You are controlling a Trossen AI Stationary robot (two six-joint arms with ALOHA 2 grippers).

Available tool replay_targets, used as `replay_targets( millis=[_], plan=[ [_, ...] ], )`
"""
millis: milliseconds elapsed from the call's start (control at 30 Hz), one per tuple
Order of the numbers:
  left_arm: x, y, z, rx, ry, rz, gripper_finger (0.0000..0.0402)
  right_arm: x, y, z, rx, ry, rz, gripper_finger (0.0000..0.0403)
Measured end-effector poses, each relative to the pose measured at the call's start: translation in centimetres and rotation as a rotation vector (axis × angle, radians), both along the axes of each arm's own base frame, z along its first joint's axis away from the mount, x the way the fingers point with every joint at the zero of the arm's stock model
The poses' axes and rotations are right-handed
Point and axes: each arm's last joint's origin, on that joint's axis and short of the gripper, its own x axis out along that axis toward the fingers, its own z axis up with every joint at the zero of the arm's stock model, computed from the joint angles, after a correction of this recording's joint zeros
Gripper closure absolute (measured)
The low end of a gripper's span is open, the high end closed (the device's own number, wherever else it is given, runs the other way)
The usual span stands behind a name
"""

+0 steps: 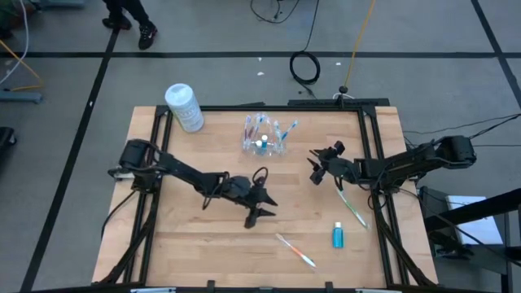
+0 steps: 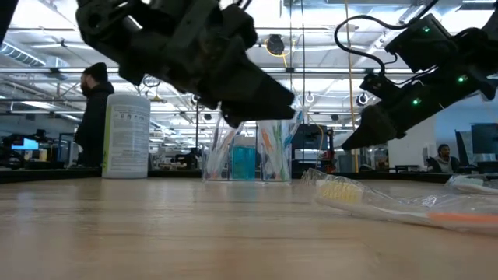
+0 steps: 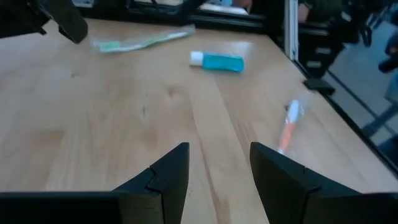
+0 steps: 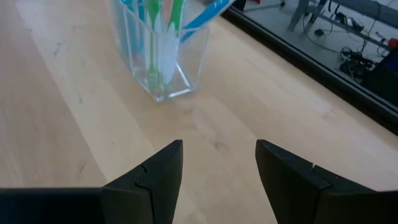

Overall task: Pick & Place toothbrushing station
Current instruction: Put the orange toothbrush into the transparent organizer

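The toothbrushing station (image 1: 264, 138) is a small clear plastic holder with several toothbrushes in it. It stands upright on its base near the table's far edge, and also shows in the right wrist view (image 4: 165, 56) and the low view (image 2: 247, 152). My right gripper (image 1: 317, 167) hovers open to the holder's right and slightly nearer, its fingers (image 4: 155, 174) aimed toward it without touching. My left gripper (image 1: 260, 207) is open above the table's middle, pointing toward the near right, with nothing between its fingers (image 3: 168, 174).
A white canister (image 1: 184, 106) stands at the far left. A green-and-white toothbrush (image 1: 352, 205), a blue tube (image 1: 338, 236) and an orange-tipped toothbrush (image 1: 295, 250) lie flat at the near right. A black frame rail (image 1: 374, 146) runs along the table's right side.
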Motion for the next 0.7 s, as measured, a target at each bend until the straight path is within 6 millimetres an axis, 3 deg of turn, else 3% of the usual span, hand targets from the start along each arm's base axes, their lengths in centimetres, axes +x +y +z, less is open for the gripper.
replay_targets(
  millis=[400, 700],
  plan=[
    [4.3, -3.3, -1.9, -0.006, 0.004, -0.22, 0.0227, -0.2, 0.0, 0.0, -0.014, -0.067, 0.007, 0.0206],
    [4.9, -6.0, -1.2, 0.062, 0.031, -0.292, 0.0227, -0.3, 0.0, -0.1, -0.005, -0.059, 0.01, 0.0206]
  ],
)
